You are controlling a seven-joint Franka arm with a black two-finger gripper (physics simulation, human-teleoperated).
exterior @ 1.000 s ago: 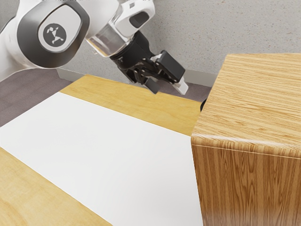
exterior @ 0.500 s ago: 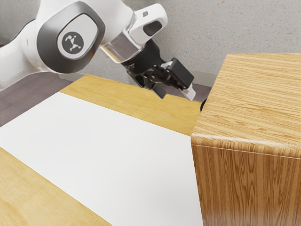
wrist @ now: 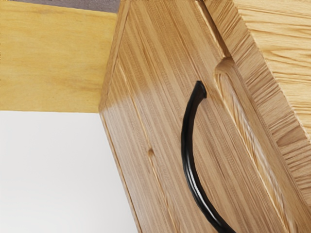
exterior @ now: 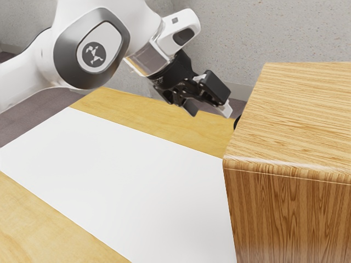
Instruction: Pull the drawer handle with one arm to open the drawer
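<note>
Robot claw poised near a wooden cabinet's drawer handle.
The cabinet [exterior: 290, 164] fills the exterior view's lower right. On its far face, the black curved handle [wrist: 189, 155] sits on the drawer [wrist: 155, 111], not yet pulled out. Beyond, centre frame, the claw [exterior: 213, 113] hangs open and empty, just short of the handle. An off-centre approach could bump wood or slip off. No readable writing.

Light wooden bench [exterior: 153, 118], its top crossed by a broad white sheet [exterior: 120, 175] lying flat, with bare wood showing along both long sides of the sheet. A wooden cabinet [exterior: 290, 164] stands upright on the bench at the exterior view's right, its foot meeting both sheet and bare wood
</note>
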